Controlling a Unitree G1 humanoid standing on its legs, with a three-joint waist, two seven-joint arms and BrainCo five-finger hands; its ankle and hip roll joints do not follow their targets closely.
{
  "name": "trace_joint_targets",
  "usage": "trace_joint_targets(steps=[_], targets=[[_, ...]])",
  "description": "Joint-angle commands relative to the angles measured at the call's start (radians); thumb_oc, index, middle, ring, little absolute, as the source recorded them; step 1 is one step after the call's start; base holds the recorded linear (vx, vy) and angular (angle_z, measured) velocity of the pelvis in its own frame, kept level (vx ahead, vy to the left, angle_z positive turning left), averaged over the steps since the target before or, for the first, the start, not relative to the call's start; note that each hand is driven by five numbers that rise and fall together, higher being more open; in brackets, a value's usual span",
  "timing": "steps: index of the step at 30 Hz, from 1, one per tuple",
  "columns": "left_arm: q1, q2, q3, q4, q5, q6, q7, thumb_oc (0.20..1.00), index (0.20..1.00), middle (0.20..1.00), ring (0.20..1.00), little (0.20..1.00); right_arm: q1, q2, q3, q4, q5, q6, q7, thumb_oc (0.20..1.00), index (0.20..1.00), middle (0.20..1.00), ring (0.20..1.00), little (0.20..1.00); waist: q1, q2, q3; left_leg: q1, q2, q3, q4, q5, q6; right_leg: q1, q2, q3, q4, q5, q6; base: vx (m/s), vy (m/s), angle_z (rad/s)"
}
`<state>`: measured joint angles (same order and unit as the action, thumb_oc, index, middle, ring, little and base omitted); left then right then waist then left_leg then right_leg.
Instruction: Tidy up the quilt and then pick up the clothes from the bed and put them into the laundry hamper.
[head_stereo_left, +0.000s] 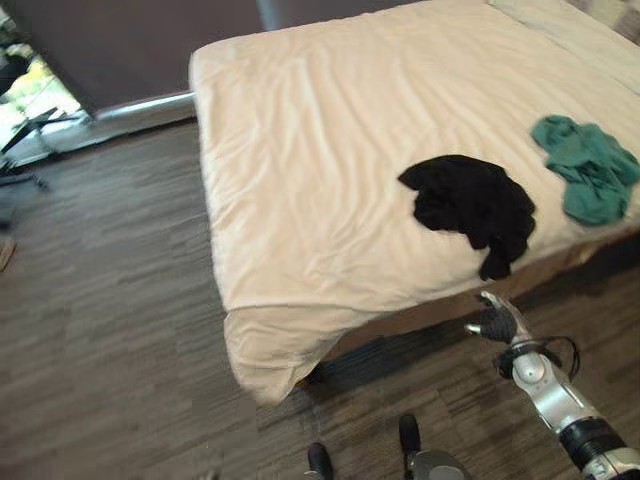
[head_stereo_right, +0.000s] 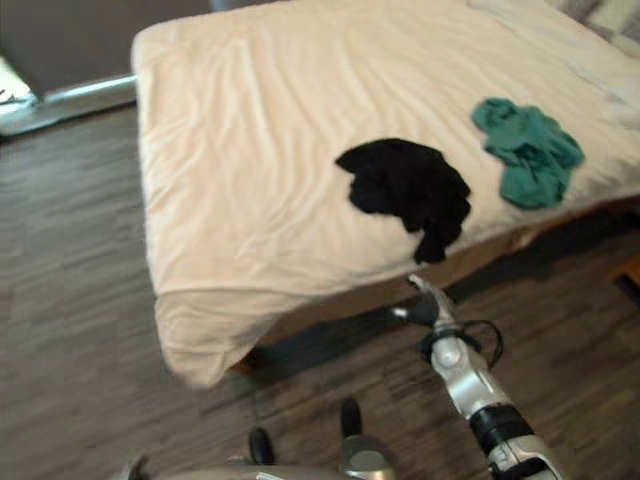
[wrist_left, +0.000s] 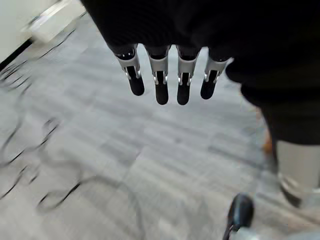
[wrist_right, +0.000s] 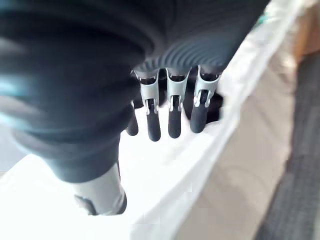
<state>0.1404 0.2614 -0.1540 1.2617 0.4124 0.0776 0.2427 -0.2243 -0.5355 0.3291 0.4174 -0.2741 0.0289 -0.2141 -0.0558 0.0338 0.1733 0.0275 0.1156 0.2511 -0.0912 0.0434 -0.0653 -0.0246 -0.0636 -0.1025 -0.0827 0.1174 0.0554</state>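
Cream quilt (head_stereo_left: 330, 150) lies spread over the bed, one corner drooping floorward. Crumpled black garment (head_stereo_left: 470, 205) sits near the edge, teal garment (head_stereo_left: 585, 165) further along. Right hand (head_stereo_left: 497, 322) hangs just below the black one, fingers (wrist_right: 172, 112) straight-ish, holding nothing. Left hand (wrist_left: 170, 75) over wood floor (head_stereo_left: 110, 330), fingers open.

The right arm comes in from the lower right, silver-grey, forearm angled up and inward toward the near edge of the bed; its right robot hand (head_stereo_left: 497, 322) hangs just short of that edge, above the floor, dark cover uppermost; in the right wrist view its fingers (wrist_right: 174, 117) hang straight in a row, dark tips down, holding nothing; the left robot hand (wrist_left: 170, 60) shows in its own wrist view over the floor, fingers (wrist_left: 161, 85) straight and parallel, nothing between them.
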Motion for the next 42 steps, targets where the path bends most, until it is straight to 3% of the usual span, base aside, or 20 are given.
trace_joint_targets(steps=[1,2,3,4,6,7,10,11,17,19,23,28,31,32,34,36,39,42], targets=[[-0.105,0.019,-0.036,-0.004,-0.09,-0.017,0.043,1.0,1.0,1.0,1.0,1.0,-0.22,0.033,0.06,-0.016,-0.006,-0.065,-0.011,0.2,0.2,0.2,0.2,0.2,0.052,-0.047,0.043,0.064,0.016,0.007,0.004,-0.075,-0.043,0.009,-0.111,0.003,0.066,-0.169,0.126,-0.07,-0.016,0.33],[-0.105,0.017,-0.074,-0.018,-0.096,-0.023,0.046,1.0,1.0,1.0,1.0,1.0,-0.345,0.067,0.12,0.031,0.013,-0.059,-0.011,0.2,0.2,0.2,0.2,0.2,0.09,-0.05,0.055,0.043,0.014,-0.016,0.004,-0.068,-0.042,0.005,-0.116,-0.016,0.066,-0.167,0.126,-0.07,-0.016,0.47],[-0.106,0.017,-0.072,-0.018,-0.096,-0.023,0.046,1.0,1.0,1.0,1.0,1.0,-0.35,0.068,0.122,0.035,0.014,-0.061,-0.013,0.2,0.2,0.2,0.2,0.2,0.088,-0.05,0.055,0.041,0.013,-0.017,0.004,-0.067,-0.042,0.003,-0.116,-0.017,0.067,-0.167,0.126,-0.19,-0.032,0.55],[-0.137,0.016,-0.138,-0.05,-0.097,-0.033,0.058,1.0,1.0,1.0,1.0,1.0,-0.517,0.116,0.184,0.129,0.058,-0.053,-0.017,0.2,0.2,0.2,0.2,0.2,0.131,-0.05,0.089,0.0,0.01,-0.05,0.004,-0.052,-0.043,-0.02,-0.121,-0.034,0.075,-0.165,0.127,-0.14,-0.022,0.64],[-0.157,0.021,-0.164,-0.063,-0.1,-0.036,0.062,1.0,1.0,1.0,1.0,1.0,-0.585,0.129,0.199,0.184,0.08,-0.051,-0.021,0.2,0.2,0.2,0.2,0.2,0.146,-0.048,0.102,-0.027,0.009,-0.063,0.004,-0.041,-0.044,-0.039,-0.121,-0.041,0.077,-0.161,0.127,-0.18,-0.023,0.63],[-0.203,0.03,-0.217,-0.088,-0.104,-0.043,0.068,1.0,1.0,1.0,1.0,1.0,-0.692,0.157,0.222,0.315,0.115,-0.04,-0.029,0.2,0.2,0.2,0.2,0.2,0.18,-0.04,0.125,-0.063,0.008,-0.086,0.004,-0.024,-0.049,-0.062,-0.122,-0.06,0.081,-0.157,0.127,-0.14,-0.014,0.51],[-0.251,0.029,-0.268,-0.115,-0.113,-0.053,0.07,1.0,1.0,1.0,1.0,1.0,-0.763,0.189,0.241,0.441,0.14,-0.03,-0.029,0.2,0.2,0.2,0.2,0.2,0.204,-0.026,0.15,-0.099,0.007,-0.108,0.004,-0.008,-0.055,-0.081,-0.125,-0.082,0.084,-0.153,0.128,-0.12,-0.011,0.4],[-0.292,0.024,-0.315,-0.139,-0.127,-0.063,0.077,1.0,1.0,1.0,1.0,1.0,-0.786,0.234,0.244,0.549,0.169,-0.018,-0.022,0.2,0.2,0.2,0.2,0.2,0.222,-0.008,0.172,-0.131,0.007,-0.128,0.004,0.007,-0.062,-0.099,-0.129,-0.103,0.085,-0.149,0.127,-0.08,-0.004,0.49],[-0.347,0.007,-0.371,-0.165,-0.127,-0.065,0.082,1.0,1.0,1.0,1.0,1.0,-0.742,0.331,0.258,0.635,0.208,-0.009,0.013,0.2,0.2,0.2,0.2,0.2,0.235,0.023,0.205,-0.181,0.004,-0.149,0.004,0.026,-0.07,-0.131,-0.136,-0.128,0.088,-0.143,0.128,-0.04,0.008,0.26],[-0.37,0.008,-0.402,-0.144,-0.096,-0.067,0.072,1.0,1.0,1.0,1.0,1.0,-0.651,0.42,0.378,0.63,0.159,-0.009,0.123,0.2,0.2,0.2,0.2,0.2,0.231,0.03,0.212,-0.203,0.003,-0.154,0.004,0.028,-0.077,-0.14,-0.139,-0.14,0.083,-0.141,0.128,0.0,0.0,0.0],[-0.37,0.008,-0.405,-0.118,-0.075,-0.07,0.064,1.0,1.0,1.0,1.0,1.0,-0.577,0.456,0.467,0.544,0.178,-0.024,0.229,0.2,0.2,0.2,0.2,0.2,0.221,0.02,0.201,-0.2,0.002,-0.151,0.004,0.024,-0.078,-0.133,-0.142,-0.134,0.077,-0.142,0.127,0.03,-0.001,-0.04],[-0.361,0.028,-0.385,-0.11,-0.057,-0.061,0.071,1.0,1.0,1.0,1.0,1.0,-0.588,0.384,0.524,0.166,0.325,-0.091,0.281,0.2,0.2,0.2,0.2,0.2,0.197,0.0,0.186,-0.175,0.004,-0.135,0.004,0.012,-0.078,-0.122,-0.144,-0.118,0.075,-0.146,0.127,0.02,0.005,0.01],[-0.345,0.039,-0.349,-0.122,-0.053,-0.059,0.069,1.0,1.0,1.0,1.0,1.0,-0.635,0.238,0.432,-0.076,0.469,-0.143,0.251,0.2,0.2,0.2,0.2,0.2,0.168,-0.012,0.18,-0.153,0.006,-0.113,0.004,0.002,-0.077,-0.121,-0.142,-0.098,0.077,-0.147,0.129,0.04,0.038,-0.06],[-0.337,0.037,-0.322,-0.129,-0.064,-0.062,0.067,1.0,1.0,1.0,1.0,1.0,-0.662,0.121,0.323,-0.144,0.498,-0.173,0.184,0.2,0.2,0.2,0.2,0.2,0.148,-0.013,0.18,-0.145,0.007,-0.1,0.004,-0.004,-0.078,-0.126,-0.142,-0.089,0.079,-0.149,0.131,0.02,0.026,-0.1],[-0.335,0.034,-0.307,-0.131,-0.07,-0.062,0.064,1.0,1.0,1.0,1.0,1.0,-0.658,0.089,0.281,-0.162,0.499,-0.179,0.162,0.2,0.2,0.2,0.2,0.2,0.138,-0.011,0.178,-0.149,0.007,-0.094,0.004,-0.003,-0.078,-0.134,-0.141,-0.086,0.079,-0.146,0.131,0.0,0.027,-0.17],[-0.34,0.024,-0.302,-0.137,-0.084,-0.063,0.067,1.0,1.0,1.0,1.0,1.0,-0.667,0.054,0.18,-0.118,0.507,-0.194,0.071,0.2,0.2,0.2,0.2,0.2,0.129,-0.003,0.181,-0.15,0.006,-0.084,0.004,-0.005,-0.076,-0.15,-0.138,-0.076,0.087,-0.147,0.13,-0.01,0.01,-0.19],[-0.357,0.018,-0.298,-0.191,-0.125,-0.066,0.076,1.0,1.0,1.0,1.0,1.0,-0.708,-0.003,0.03,0.076,0.463,-0.154,-0.096,0.2,0.2,0.2,0.2,0.2,0.116,0.024,0.22,-0.164,0.008,-0.066,0.026,-0.011,-0.068,-0.198,-0.139,-0.05,0.145,-0.168,0.124,-0.04,0.022,-0.14],[-0.364,0.019,-0.293,-0.219,-0.152,-0.064,0.081,1.0,1.0,1.0,1.0,1.0,-0.69,-0.018,-0.038,0.18,0.49,-0.128,-0.139,0.2,0.2,0.2,0.2,0.2,0.11,0.028,0.241,-0.21,0.013,-0.06,0.088,-0.032,-0.063,-0.236,-0.142,-0.041,0.181,-0.177,0.118,-0.08,0.002,-0.22]])
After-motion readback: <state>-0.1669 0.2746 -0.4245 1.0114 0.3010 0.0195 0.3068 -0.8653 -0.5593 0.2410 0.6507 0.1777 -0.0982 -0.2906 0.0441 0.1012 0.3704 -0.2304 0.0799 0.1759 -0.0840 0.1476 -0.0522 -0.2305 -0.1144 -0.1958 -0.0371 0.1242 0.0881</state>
